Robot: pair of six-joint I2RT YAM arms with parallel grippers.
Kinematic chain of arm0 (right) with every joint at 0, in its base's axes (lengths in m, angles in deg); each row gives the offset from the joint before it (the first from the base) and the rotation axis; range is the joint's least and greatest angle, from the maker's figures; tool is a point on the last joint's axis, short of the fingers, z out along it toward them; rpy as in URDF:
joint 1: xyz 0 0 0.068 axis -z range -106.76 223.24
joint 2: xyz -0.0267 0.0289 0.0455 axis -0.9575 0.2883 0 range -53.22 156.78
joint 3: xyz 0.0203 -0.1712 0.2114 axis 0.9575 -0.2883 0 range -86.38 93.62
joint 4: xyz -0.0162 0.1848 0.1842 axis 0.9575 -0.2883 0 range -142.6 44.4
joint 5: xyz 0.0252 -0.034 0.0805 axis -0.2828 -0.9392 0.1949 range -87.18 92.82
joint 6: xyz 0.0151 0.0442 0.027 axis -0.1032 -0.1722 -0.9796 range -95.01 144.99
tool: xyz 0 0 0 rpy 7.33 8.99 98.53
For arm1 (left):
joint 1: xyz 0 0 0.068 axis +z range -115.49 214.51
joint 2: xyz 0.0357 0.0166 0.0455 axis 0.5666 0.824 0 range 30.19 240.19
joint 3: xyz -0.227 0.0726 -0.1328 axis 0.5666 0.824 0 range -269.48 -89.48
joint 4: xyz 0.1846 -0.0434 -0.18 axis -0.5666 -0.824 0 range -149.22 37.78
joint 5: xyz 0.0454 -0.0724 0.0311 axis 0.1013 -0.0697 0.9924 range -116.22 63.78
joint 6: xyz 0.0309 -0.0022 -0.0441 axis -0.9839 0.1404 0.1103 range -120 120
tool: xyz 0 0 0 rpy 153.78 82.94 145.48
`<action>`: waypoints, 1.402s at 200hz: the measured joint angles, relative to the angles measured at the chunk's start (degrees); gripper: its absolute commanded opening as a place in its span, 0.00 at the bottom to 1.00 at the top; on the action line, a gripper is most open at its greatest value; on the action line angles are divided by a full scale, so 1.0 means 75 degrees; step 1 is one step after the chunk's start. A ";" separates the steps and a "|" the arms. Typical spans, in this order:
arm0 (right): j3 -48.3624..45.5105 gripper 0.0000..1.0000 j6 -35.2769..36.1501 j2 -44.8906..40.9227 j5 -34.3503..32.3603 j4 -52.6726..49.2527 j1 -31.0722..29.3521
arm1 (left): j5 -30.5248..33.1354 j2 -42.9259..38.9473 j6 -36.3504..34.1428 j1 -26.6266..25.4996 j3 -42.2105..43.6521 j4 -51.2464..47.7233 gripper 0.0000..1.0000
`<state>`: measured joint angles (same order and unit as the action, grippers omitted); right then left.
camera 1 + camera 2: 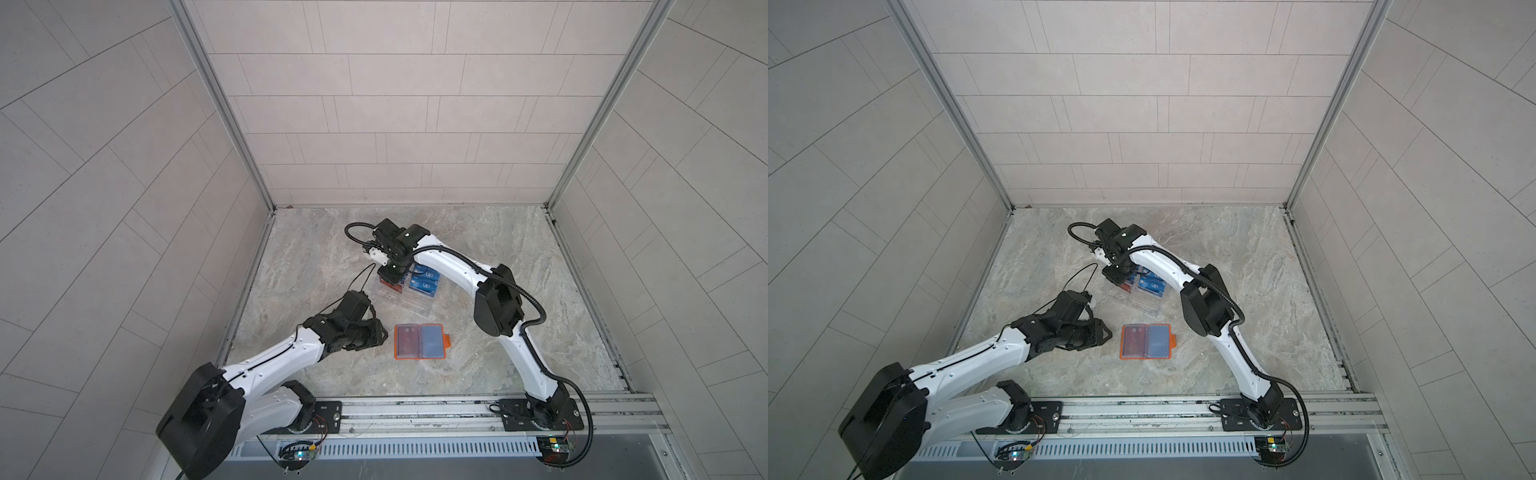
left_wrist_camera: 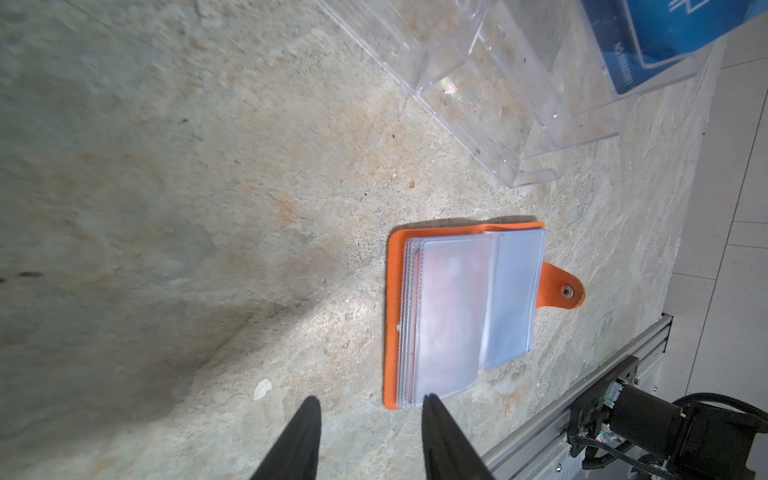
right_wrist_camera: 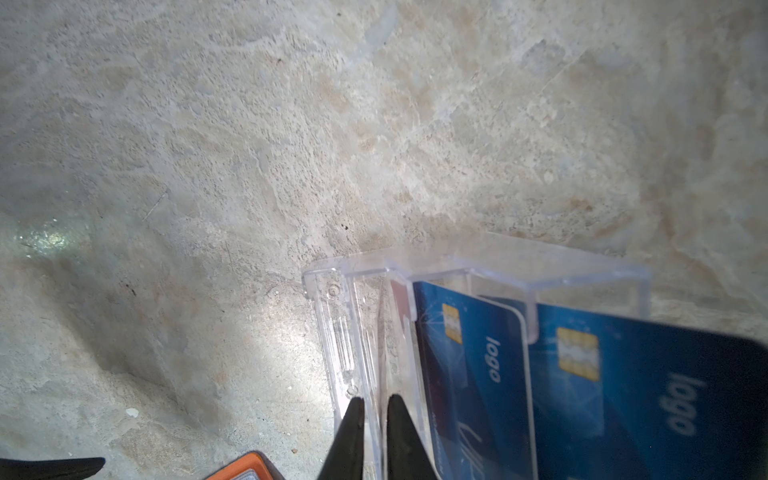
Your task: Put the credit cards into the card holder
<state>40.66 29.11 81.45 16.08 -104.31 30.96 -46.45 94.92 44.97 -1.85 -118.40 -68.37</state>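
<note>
Your right gripper [image 3: 376, 415] at rack [image 3: 540, 266], jaws nearly closed, grip on cards [image 3: 469, 353] unclear. Left gripper [image 2: 370, 411] half-open, empty, nearer holder [image 2: 392, 291], toward counter [image 2: 166, 208] front edge.

One card holder [image 1: 445, 341], with one red card [image 1: 408, 340] and one blue card [image 1: 432, 341] showing in its sleeves. Two clear racks: left rack [image 1: 388, 296], right rack [image 1: 417, 306]. The right rack shows two more blue cards: rear card [image 1: 430, 275], front card [image 1: 424, 286]. The left rack's red cards [image 1: 390, 286] are too hidden to count. Two arms: left arm [image 1: 274, 359], right arm [image 1: 453, 268].
</note>
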 measured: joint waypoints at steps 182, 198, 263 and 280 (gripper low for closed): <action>-0.0003 0.16 0.0204 0.0012 -0.0146 -0.0009 0.0000 | 0.0055 0.0087 0.0061 0.0000 0.0096 0.0000 0.46; -0.0003 0.14 0.0224 0.0044 -0.0163 -0.0003 0.0000 | 0.0061 0.0087 0.0061 0.0000 0.0096 0.0000 0.46; -0.0140 0.01 0.0289 0.0111 -0.0157 0.0035 0.0000 | 0.0117 0.0082 0.0076 0.0000 0.0102 -0.0003 0.46; -0.0143 0.00 0.0289 0.0111 -0.0099 0.0055 0.0003 | 0.0143 0.0067 0.0087 0.0000 0.0119 -0.0006 0.45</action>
<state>39.59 31.27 82.28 15.33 -103.90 30.98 -45.38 95.42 45.63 -1.85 -117.51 -68.41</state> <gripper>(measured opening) 0.052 0.454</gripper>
